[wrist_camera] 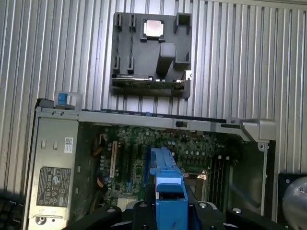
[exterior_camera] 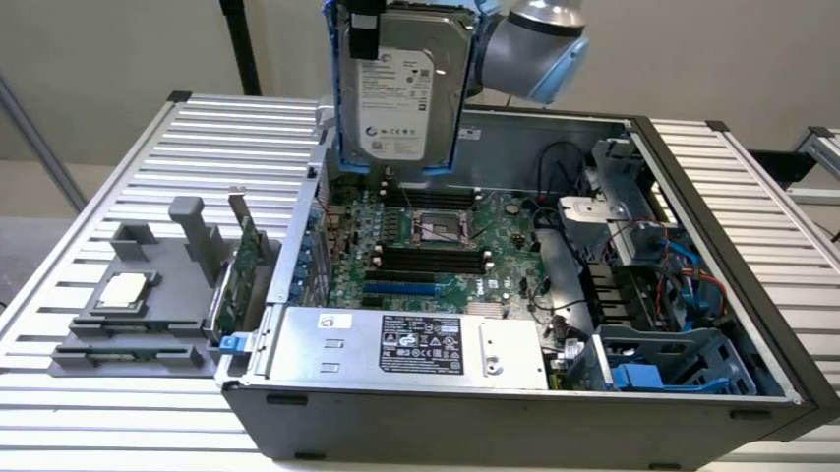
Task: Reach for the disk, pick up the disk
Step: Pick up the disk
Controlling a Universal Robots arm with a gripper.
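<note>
Aloft above the open computer case [exterior_camera: 735, 393], one disk [exterior_camera: 400, 84] hanging upright, one gripper [wrist_camera: 170, 203] clamped on its blue carrier frame [wrist_camera: 169, 184], one CPU chip [exterior_camera: 122, 289] beside the case.

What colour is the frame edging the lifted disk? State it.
Bright blue frame edging the disk; clearest in exterior view.

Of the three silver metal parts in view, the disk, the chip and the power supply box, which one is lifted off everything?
The disk, blue-framed, hangs upright in the gripper above the open computer case.
</note>
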